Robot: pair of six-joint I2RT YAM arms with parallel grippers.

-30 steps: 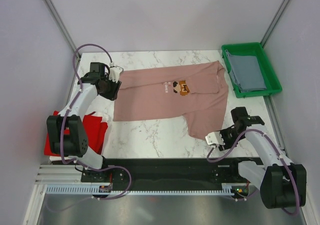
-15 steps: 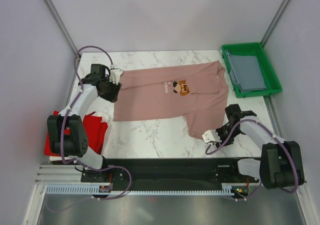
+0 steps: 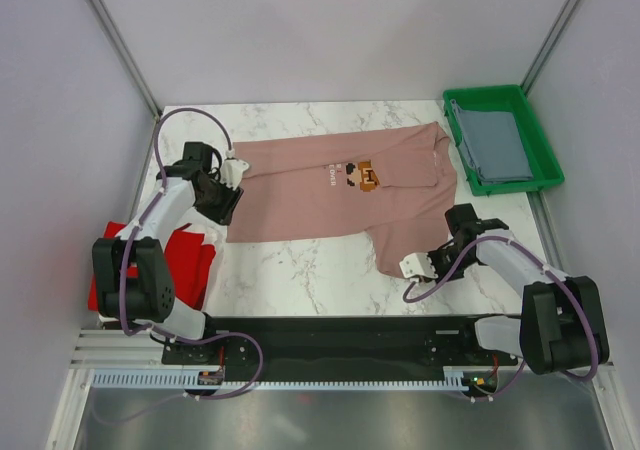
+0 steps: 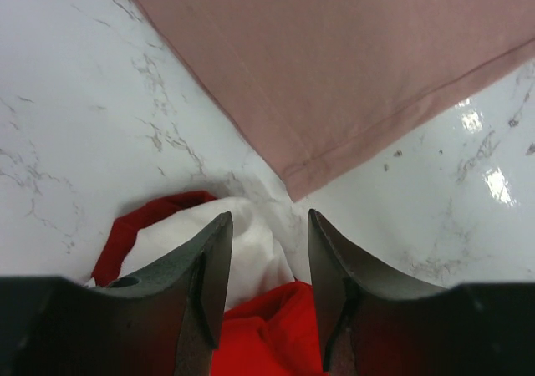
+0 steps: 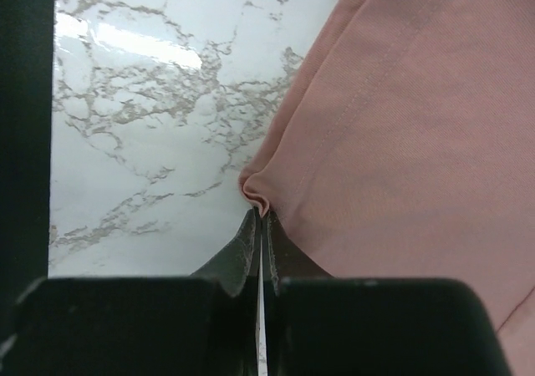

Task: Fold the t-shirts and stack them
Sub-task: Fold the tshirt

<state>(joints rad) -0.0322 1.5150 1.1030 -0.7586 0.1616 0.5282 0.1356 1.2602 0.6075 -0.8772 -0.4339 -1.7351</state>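
**Right gripper.** The right gripper (image 5: 261, 213) is fully closed. Its fingertips meet on the edge of the pink t-shirt (image 5: 401, 125), and a small pucker of cloth stands up right at the tips. In the top view, the right gripper (image 3: 412, 267) sits at the near-right flap of the pink t-shirt (image 3: 340, 195), at that flap's near edge.

**Left gripper.** The left gripper (image 4: 267, 221) stands partly open, about half of its travel, with nothing between the jaws. It hangs just off the near-left hem corner of the pink t-shirt (image 4: 334, 58) without touching it. In the top view, the left gripper (image 3: 232, 175) is at the left edge of the pink t-shirt.

**Task items.**
- The pink t-shirt lies on the table (image 3: 300, 270) with its far side folded over, graphic side up.
- The red t-shirt (image 3: 190, 255) lies bunched, near and to the left of the pink t-shirt.
- The grey-blue t-shirt (image 3: 495, 145) lies folded in the green tray (image 3: 500, 93), just off the far-right corner of the pink t-shirt.

**Change from one second ago.**
- The right gripper was open and stood off the flap. It has since moved in onto the flap's edge and clamped.
- The left gripper has shifted along the left edge of the pink t-shirt toward the near hem corner, with its opening about unchanged.
- The pink t-shirt lies as it did.
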